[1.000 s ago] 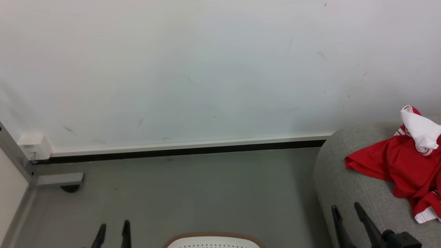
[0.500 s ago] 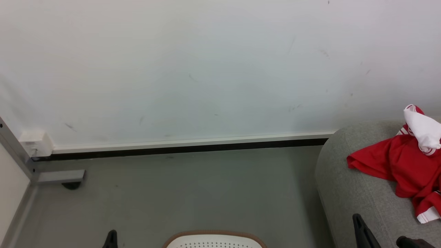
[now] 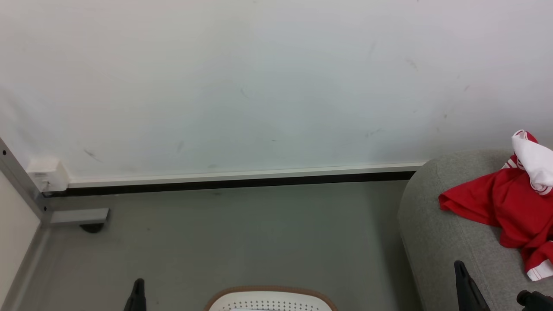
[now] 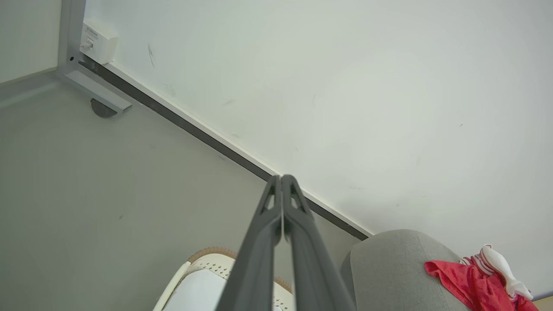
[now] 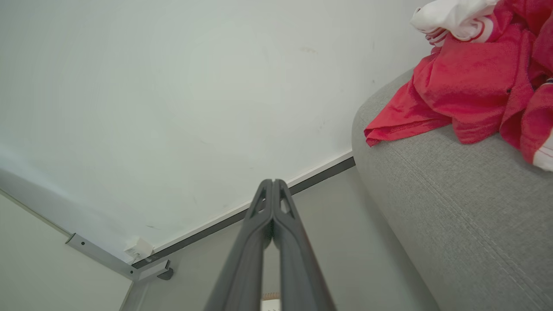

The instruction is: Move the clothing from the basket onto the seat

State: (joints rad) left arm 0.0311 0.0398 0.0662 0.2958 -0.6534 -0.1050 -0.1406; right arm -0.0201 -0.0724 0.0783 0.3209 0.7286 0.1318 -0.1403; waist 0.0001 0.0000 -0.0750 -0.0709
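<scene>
The clothing [image 3: 510, 203], red with white panels, lies crumpled on the grey seat [image 3: 436, 233] at the right; it also shows as the clothing [image 5: 466, 86] on the seat [image 5: 466, 207]. Only the far rim of the basket [image 3: 270, 290] peeks in at the bottom centre, its inside hidden; the basket [image 4: 203, 272] lies between my grippers. My left gripper [image 3: 138, 285] is shut and empty at the lower left, fingertips together [image 4: 281, 178]. Over the seat's front stands my right gripper [image 3: 459, 265], shut and empty, its tips meeting [image 5: 272, 181].
A pale wall [image 3: 259, 86] with a dark skirting strip [image 3: 224, 185] runs behind the grey floor [image 3: 242, 242]. A metal frame leg with a foot [image 3: 80, 218] and a small white box [image 3: 47, 172] sit in the left corner.
Both grippers went from open to shut and sank lower in the head view. The camera has tilted slightly, shifting the whole scene.
</scene>
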